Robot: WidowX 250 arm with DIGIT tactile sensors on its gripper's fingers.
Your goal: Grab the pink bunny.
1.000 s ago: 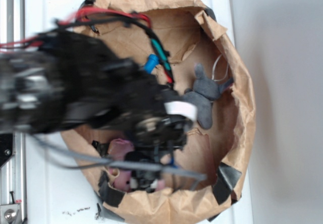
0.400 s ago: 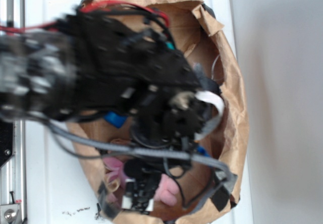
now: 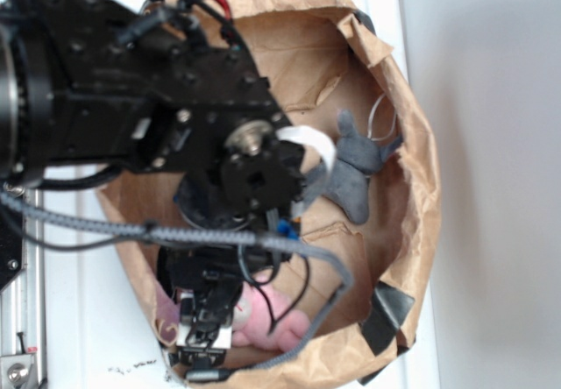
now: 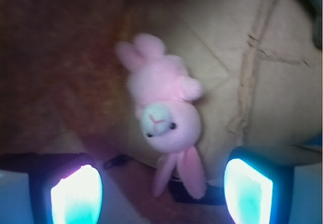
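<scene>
The pink bunny (image 4: pixel 164 123) lies on the brown paper floor of the bag, cream face up. Its ears reach down between my two fingers, and its body lies ahead of them. My gripper (image 4: pixel 162 193) is open, with the left finger (image 4: pixel 75 193) and the right finger (image 4: pixel 250 191) well apart and nothing between their pads. In the exterior view the bunny (image 3: pixel 267 319) lies at the front of the bag. The gripper (image 3: pixel 203 341) hangs just left of it, and the arm and cables hide part of it.
A crumpled brown paper bag (image 3: pixel 412 144) rings the work area, with black tape patches (image 3: pixel 379 314) on its rim. A grey plush animal (image 3: pixel 351 174) lies at the right inside the bag. A small blue object (image 3: pixel 282 229) peeks out under the arm. White surface surrounds the bag.
The arm has swung from over the bag's middle toward its left. The gripper now hangs lower beside the bunny, which shows more fully. The grey plush is uncovered again.
</scene>
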